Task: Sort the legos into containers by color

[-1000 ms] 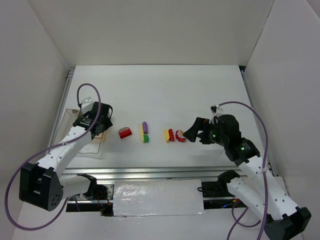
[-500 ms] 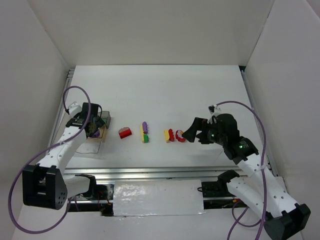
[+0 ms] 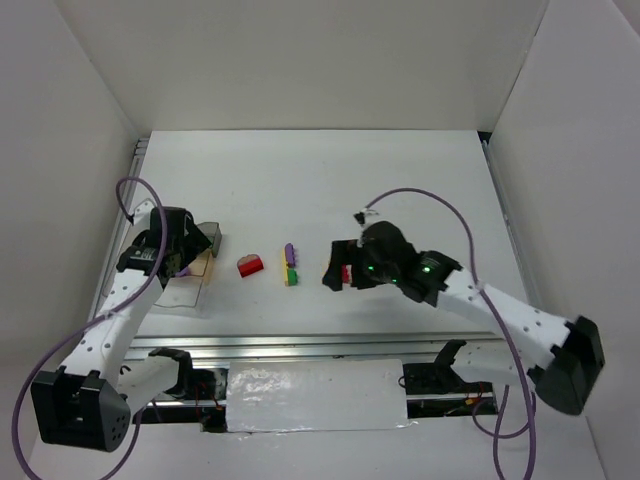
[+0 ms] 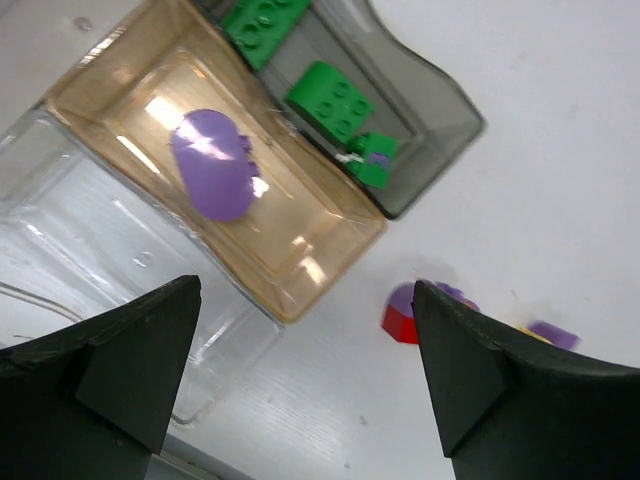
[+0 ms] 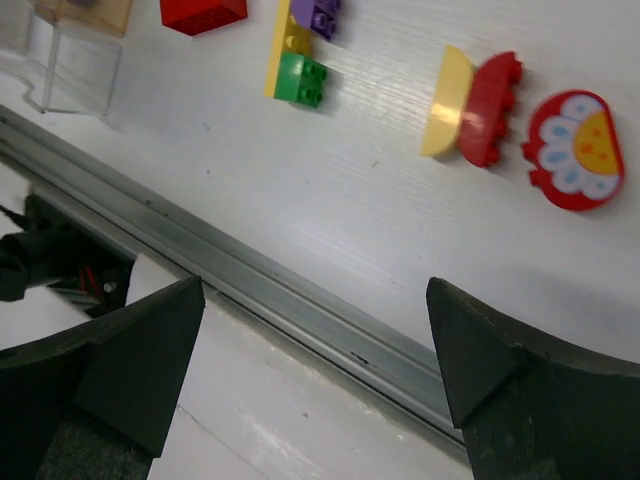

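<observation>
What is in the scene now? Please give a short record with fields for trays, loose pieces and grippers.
amber-tinted plastic tray: one purple rounded piece inside
grey smoky plastic tray: green square bricks inside
loose on white table: red brick; green, yellow and purple cluster; yellow half-round piece touching red scalloped piece; red round flower-print piece
left gripper: open, holds nothing
right gripper: open, holds nothing

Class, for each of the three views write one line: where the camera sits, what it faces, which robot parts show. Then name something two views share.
Top external: above and behind the arms, looking down on the table; both arms show.
Left wrist: on the left arm, facing down into the containers; the open left tool shows.
Right wrist: on the right arm, facing legos by the front rail; the open right tool shows.
Shared: the red piece appears in all three.
</observation>
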Motion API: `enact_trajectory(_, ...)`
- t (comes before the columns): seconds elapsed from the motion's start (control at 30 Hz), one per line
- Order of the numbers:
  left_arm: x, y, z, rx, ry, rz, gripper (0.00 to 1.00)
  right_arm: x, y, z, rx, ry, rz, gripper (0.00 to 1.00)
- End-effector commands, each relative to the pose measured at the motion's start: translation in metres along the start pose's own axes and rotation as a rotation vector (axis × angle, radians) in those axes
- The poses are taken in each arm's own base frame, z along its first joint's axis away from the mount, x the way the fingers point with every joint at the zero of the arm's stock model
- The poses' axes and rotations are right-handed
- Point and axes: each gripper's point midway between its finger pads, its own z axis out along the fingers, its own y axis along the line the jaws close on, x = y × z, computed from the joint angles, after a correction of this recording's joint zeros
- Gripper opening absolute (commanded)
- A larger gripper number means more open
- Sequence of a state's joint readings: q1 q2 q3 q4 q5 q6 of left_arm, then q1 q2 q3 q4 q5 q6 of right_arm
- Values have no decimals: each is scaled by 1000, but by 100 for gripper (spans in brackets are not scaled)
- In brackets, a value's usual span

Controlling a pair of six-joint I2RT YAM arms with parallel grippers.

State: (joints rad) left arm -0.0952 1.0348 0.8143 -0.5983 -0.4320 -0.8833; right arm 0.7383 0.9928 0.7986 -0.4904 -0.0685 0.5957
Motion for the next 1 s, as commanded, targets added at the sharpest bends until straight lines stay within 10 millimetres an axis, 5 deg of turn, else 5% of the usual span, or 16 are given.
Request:
enact_trajectory(0.0, -7, -35, -25, 191, 40, 90, 100, -40, 30, 23, 114, -131, -39, 100)
enact_trajectory(0.13, -10, -41, -48, 269, 66, 178, 99, -22, 42, 83, 212, -45, -101, 98)
enact_trajectory(0.2, -15, -44, -62, 318, 50, 198, 99, -28, 57, 99, 221, -52, -119, 95)
enact_trajectory(0.23, -16, -42, -65, 321, 42, 216, 99, -15, 51, 119, 261, -9, -145, 92)
enact_trajectory(0.4, -20, -28, -71, 300, -7, 250, 100, -9, 54, 169, 316, 38, -190, 84)
enact_trajectory(0.63, -22, -24, -68, 277, -21, 255, 100, 10, 41, 203, 367, 105, -215, 75)
enact_trajectory(0.77, -21, -25, -68, 286, -17, 259, 100, 19, 34, 213, 378, 126, -236, 52)
enact_trajectory(0.87, -21, -25, -69, 285, -17, 257, 99, 23, 30, 217, 381, 134, -248, 49)
enact_trajectory(0.93, -21, -25, -69, 286, -19, 255, 100, 24, 30, 215, 377, 139, -259, 36)
enact_trajectory(0.97, -21, -25, -69, 288, -19, 253, 99, 20, 35, 209, 359, 128, -268, 18)
